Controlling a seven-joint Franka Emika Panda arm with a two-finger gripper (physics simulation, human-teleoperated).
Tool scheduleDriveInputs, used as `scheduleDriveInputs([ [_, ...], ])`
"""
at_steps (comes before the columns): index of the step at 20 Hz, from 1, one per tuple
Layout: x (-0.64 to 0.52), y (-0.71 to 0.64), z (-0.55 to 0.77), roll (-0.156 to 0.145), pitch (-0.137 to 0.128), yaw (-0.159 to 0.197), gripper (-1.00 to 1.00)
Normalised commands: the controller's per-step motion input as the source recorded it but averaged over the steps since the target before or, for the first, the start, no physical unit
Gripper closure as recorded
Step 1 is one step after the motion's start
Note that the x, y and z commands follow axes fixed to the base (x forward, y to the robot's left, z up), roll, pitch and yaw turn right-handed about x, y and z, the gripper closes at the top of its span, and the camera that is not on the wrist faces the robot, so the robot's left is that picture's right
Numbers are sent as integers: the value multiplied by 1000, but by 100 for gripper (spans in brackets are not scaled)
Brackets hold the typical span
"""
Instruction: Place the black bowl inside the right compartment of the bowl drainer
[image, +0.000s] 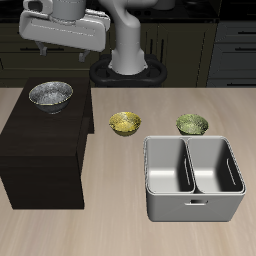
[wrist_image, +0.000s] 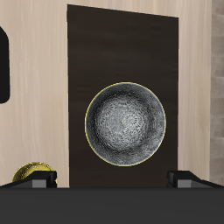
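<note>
The black bowl (image: 50, 94) (wrist_image: 125, 122) rests upright on top of a dark wooden box (image: 40, 140) (wrist_image: 87, 52), showing its shiny speckled inside. My gripper (image: 62, 55) (wrist_image: 112, 179) hangs well above the bowl, open, with its fingertips (wrist_image: 35, 178) spread wide and nothing between them. The bowl drainer (image: 193, 208) stands on the table near the front edge, away from the box, its slot handle facing the front. Both of its wells are empty.
A small yellow patterned bowl (image: 124, 123) (wrist_image: 31, 172) sits on the table beside the box. A small green patterned bowl (image: 192, 124) sits just behind the drainer. Dark cabinets line the back of the scene.
</note>
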Motion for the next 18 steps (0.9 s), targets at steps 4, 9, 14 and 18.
scheduleDriveInputs([
  [4, 135, 47, -15, -14, -4, 2, -100],
  [9, 145, 69, -56, -8, 11, -19, -100],
  [14, 25, 75, -29, 6, 4, -5, -100],
  [18, -6, 161, -149, 13, 4, 21, -100],
])
